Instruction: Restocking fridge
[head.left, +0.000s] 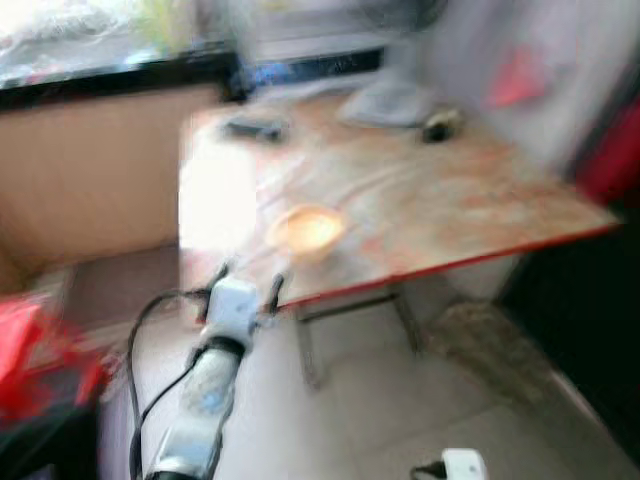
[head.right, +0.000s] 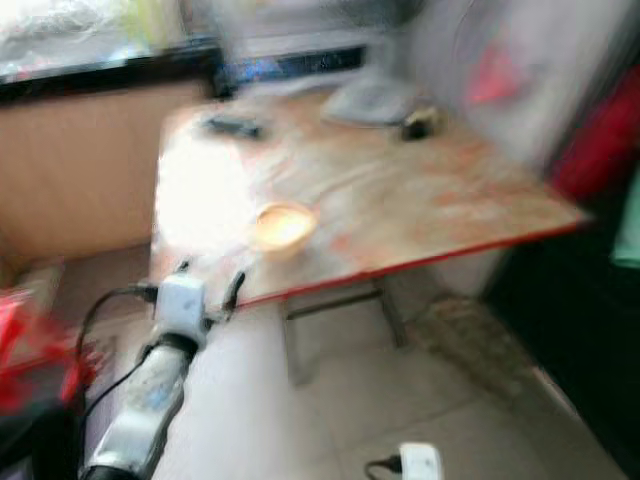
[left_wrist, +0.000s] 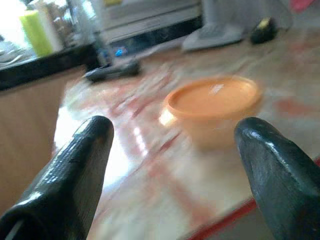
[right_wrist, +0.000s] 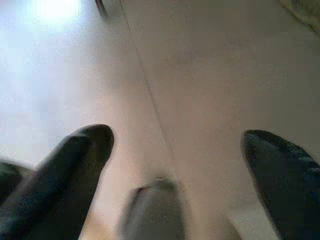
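The left gripper (head.left: 247, 287) has its jaws spread wide and empty at the table's (head.left: 420, 200) near edge, aimed at the orange lidded tub (left_wrist: 212, 102) that sits a little in from that edge. The right gripper (right_wrist: 175, 145), jaws also spread, points at bare floor (right_wrist: 200, 75). No fridge can be made out, so the tub remains to be carried there. Everything is too blurred for any label to be read.

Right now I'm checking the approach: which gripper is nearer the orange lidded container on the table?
Left. The left gripper is raised at the table edge, open toward the orange container. The right gripper points down at the floor.
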